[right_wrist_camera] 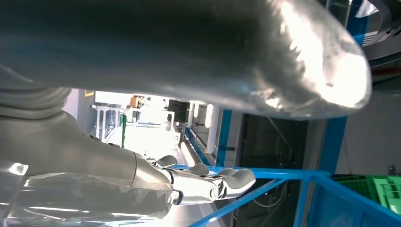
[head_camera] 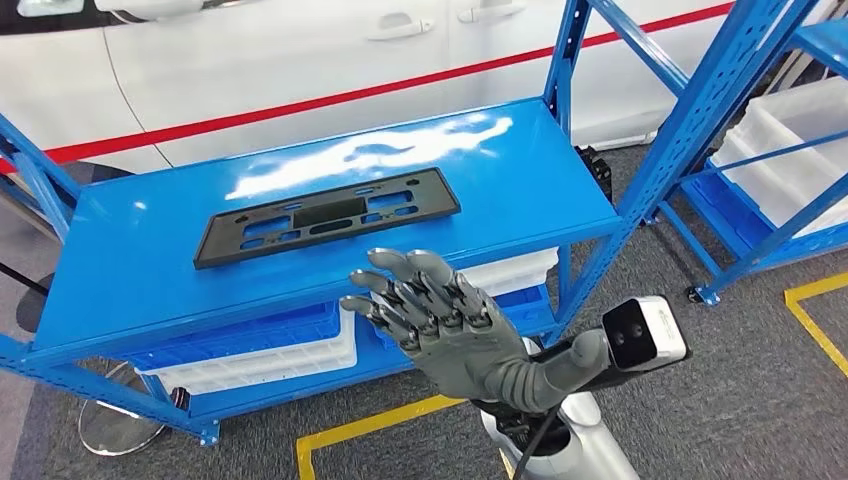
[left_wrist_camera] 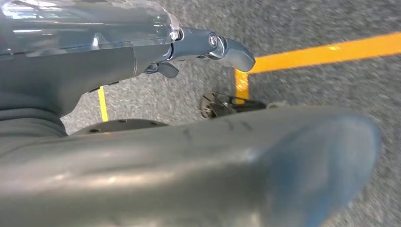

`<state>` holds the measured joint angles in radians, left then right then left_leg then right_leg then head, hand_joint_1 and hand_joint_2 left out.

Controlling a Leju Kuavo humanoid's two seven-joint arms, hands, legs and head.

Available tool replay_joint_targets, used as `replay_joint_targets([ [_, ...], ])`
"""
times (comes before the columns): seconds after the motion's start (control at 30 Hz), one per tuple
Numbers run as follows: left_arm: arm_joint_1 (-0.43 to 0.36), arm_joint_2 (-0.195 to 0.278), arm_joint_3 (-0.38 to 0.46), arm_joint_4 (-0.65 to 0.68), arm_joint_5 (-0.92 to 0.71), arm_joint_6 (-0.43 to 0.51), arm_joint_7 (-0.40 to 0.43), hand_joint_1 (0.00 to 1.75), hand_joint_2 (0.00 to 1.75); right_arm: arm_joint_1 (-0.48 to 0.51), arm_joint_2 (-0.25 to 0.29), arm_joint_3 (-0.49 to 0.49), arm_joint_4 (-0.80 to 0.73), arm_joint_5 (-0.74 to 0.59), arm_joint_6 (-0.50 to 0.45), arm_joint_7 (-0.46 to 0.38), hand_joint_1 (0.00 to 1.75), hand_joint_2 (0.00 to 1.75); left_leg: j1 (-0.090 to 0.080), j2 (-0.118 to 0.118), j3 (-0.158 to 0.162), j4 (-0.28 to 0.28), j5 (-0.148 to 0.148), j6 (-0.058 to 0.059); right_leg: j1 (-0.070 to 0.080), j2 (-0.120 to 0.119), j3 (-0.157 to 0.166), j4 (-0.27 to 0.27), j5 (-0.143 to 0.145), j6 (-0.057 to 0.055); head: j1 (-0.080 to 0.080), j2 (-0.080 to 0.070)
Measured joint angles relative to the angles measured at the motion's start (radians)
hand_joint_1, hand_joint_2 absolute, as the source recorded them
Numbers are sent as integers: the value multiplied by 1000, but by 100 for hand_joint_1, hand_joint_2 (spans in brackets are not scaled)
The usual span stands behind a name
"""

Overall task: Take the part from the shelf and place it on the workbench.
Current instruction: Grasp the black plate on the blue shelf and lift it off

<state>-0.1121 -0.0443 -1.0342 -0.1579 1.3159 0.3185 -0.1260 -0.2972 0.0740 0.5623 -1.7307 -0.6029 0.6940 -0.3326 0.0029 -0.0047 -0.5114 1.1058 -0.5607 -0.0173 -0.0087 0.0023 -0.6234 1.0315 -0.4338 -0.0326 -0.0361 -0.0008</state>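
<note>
1. Nearest the camera in the head view, the robot's grey right hand is raised with its fingers spread and grasping nothing, just short of the front edge of the blue metal shelf; a white and black wrist camera box sits behind it on the silver arm.
2. In the left wrist view the left hand hangs over grey carpet marked with yellow floor tape; its fingers lie straight and nothing is held.
3. On the shelf's glossy top deck, beyond the right hand's fingertips, lies the task's thing: a flat black plastic plate-holder part with rectangular cut-outs, lying free and apart from the hand.
4. Under that deck, on the shelf's lower level, sit stacked white plastic bins and a blue plastic bin; what they contain cannot be told.
5. Right of the shelf, a second blue rack carries more white bins, their contents not visible.
6. Behind the shelf stands a white car body with a red stripe along its side.
7. No legible writing appears.
</note>
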Motion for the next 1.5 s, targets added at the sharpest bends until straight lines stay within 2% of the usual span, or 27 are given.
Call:
replay_joint_targets([
  [0.1, 3, 0, 0, 0, 1, 0, 0, 0, 0, 7, 2, 0, 1, 1, 4, 1, 0, 0, 3, 0, -125, 170, -61, -9, 1, 1, 29, -1, -26, -3, -1, 0],
  [0.13, 5, 0, 0, 0, 2, 0, 0, 0, 0, 10, 2, 0, 2, 1, 6, 1, 0, 0, 3, 0, -149, 180, -64, -9, 1, 2, 42, -1, -35, -3, -1, 0],
  [0.17, 6, 0, 0, 0, 3, 0, 0, 0, 0, 13, 2, 0, 2, 2, 7, 1, 0, 0, 3, 0, -159, 162, -47, -6, 2, 5, 56, 0, -46, -3, -1, 0],
  [0.2, 7, 0, 0, 0, 4, 0, 0, 0, 0, 14, 2, 0, 3, 2, 7, 1, 0, 0, 2, 0, -154, 110, -2, -1, 2, 7, 74, 0, -57, -2, -1, 0],
  [0.23, 9, 1, 0, 1, 5, 0, 0, 0, 0, 16, 2, 0, 3, 4, 7, 1, 0, 0, -1, 0, -144, 44, 61, 7, 3, 7, 90, 0, -68, -1, -1, 0],
  [0.3, 11, 3, 0, 3, 6, -1, 0, 0, 0, 19, 3, 0, 6, 8, 4, 2, 0, 0, -9, -1, -129, -51, 147, 21, 4, 11, 110, 2, -87, 6, 0, 0],
  [0.33, 12, 4, 0, 4, 7, -1, 0, 0, 0, 21, 4, -1, 8, 11, 3, 3, 0, 0, -13, -1, -129, -67, 161, 26, 5, 13, 112, 3, -94, 11, 1, 0],
  [0.47, 7, 4, 0, 4, 10, -3, -1, 0, 0, 20, 7, -3, 8, 16, 2, 2, 0, 0, -9, -2, -113, -90, 159, 37, 7, 12, 112, 18, -124, 31, 1, 0],
  [0.53, 4, 4, 0, 4, 11, -4, -1, 0, 0, 21, 8, -7, 8, 18, 3, 1, 0, 0, -5, -1, -99, -104, 156, 46, 6, 8, 63, 116, -175, 37, 2, 0],
  [0.6, 3, 5, 0, 4, 10, -5, -1, 0, 0, 24, 7, -10, 9, 19, 3, 1, 0, 0, -5, -1, -93, -104, 148, 50, 3, 7, -21, 249, -218, 44, 2, 0],
  [0.63, 3, 4, 0, 4, 10, -5, -1, 0, 0, 25, 7, -11, 10, 20, 3, 1, 0, 0, -5, -2, -90, -103, 144, 50, 1, 6, -50, 282, -214, 46, 2, 0],
  [0.67, 3, 4, 0, 4, 10, -6, -1, 0, 0, 26, 7, -12, 11, 21, 3, 1, 0, 0, -4, -2, -85, -101, 138, 48, -1, 5, -61, 277, -189, 48, 2, 0],
  [0.73, 3, 4, 0, 4, 9, -7, 0, 0, 0, 27, 7, -14, 11, 26, 3, 0, 0, 0, -2, -4, -72, -96, 125, 43, -5, 3, -30, 167, -97, 49, 2, 0],
  [0.77, 2, 4, 0, 4, 8, -7, 0, 0, 0, 27, 7, -15, 12, 29, 3, 0, 0, 0, -3, -5, -68, -90, 118, 38, -5, 2, -6, 103, -61, 48, 2, 0],
  [0.8, 2, 4, 0, 4, 7, -7, 0, 0, 0, 27, 7, -16, 12, 31, 2, -1, 0, 0, -5, -5, -67, -85, 111, 33, -5, 2, 11, 55, -39, 45, 2, 0],
  [0.83, 2, 4, 0, 4, 6, -7, 0, 0, 0, 28, 7, -17, 13, 33, 2, -1, 0, 0, -7, -6, -67, -82, 107, 28, -4, 3, 19, 29, -32, 40, 2, 0],
  [0.97, 1, 4, -3, 5, 1, -8, 1, 0, 0, 30, 7, -18, 13, 37, 0, -3, 0, 0, -6, -3, -74, -66, 90, 9, -6, 5, 22, 14, -34, 18, 1, 0],
  [1.03, 1, 4, -7, 5, -1, -8, 2, 0, 0, 30, 8, -19, 13, 38, -5, -7, 0, 0, -3, -2, -111, 19, 39, -2, -10, 1, 28, 10, -34, 10, 0, 0],
  [1.1, 1, 4, -10, 5, -2, -8, 4, 0, 0, 33, 8, -19, 13, 40, -8, -11, 0, 0, 1, -1, -178, 159, -21, -11, -10, -2, 29, 10, -37, 6, 0, 0],
  [1.13, 2, 4, -11, 5, -3, -8, 5, 0, 0, 36, 8, -19, 13, 42, -9, -12, 0, 0, 3, -1, -203, 205, -32, -13, -9, -2, 30, 10, -38, 5, 0, 0],
  [1.17, 2, 4, -13, 5, -3, -8, 6, 0, 0, 37, 8, -19, 13, 44, -9, -13, 0, 0, 4, -1, -209, 213, -21, -13, -9, -2, 32, 10, -39, 5, 0, 0],
  [1.2, 2, 4, -15, 5, -4, -8, 7, 0, 0, 38, 8, -19, 13, 46, -10, -14, 0, 0, 5, -1, -194, 177, 10, -12, -9, -1, 36, 10, -41, 5, 0, 0],
  [1.27, 1, 4, -17, 5, -4, -8, 7, 0, 0, 39, 8, -19, 11, 49, -11, -14, 0, 0, 4, -1, -126, 34, 84, -4, -8, 2, 45, 9, -46, 9, 0, 0],
  [1.3, 1, 5, -17, 5, -4, -8, 8, 0, 0, 39, 8, -19, 10, 50, -11, -14, 0, 0, 2, -1, -96, -29, 106, 1, -7, 2, 47, 10, -49, 13, 0, 0],
  [1.33, 0, 5, -17, 5, -4, -8, 8, 0, 0, 39, 8, -19, 9, 50, -11, -14, 0, 0, -1, -1, -78, -67, 114, 6, -6, 3, 48, 9, -50, 17, 0, 0],
  [1.43, -1, 6, -19, 5, -4, -8, 9, 0, 0, 41, 8, -19, 7, 51, -9, -15, 0, 0, -3, -1, -69, -90, 114, 21, -6, 1, 49, 5, -50, 33, 1, 0],
  [1.5, 0, 6, -19, 5, -3, -8, 9, 0, 0, 41, 8, -19, 6, 51, -8, -16, 0, 0, 2, 0, -59, -106, 121, 35, -5, -1, 40, 34, -72, 42, 2, 0],
])
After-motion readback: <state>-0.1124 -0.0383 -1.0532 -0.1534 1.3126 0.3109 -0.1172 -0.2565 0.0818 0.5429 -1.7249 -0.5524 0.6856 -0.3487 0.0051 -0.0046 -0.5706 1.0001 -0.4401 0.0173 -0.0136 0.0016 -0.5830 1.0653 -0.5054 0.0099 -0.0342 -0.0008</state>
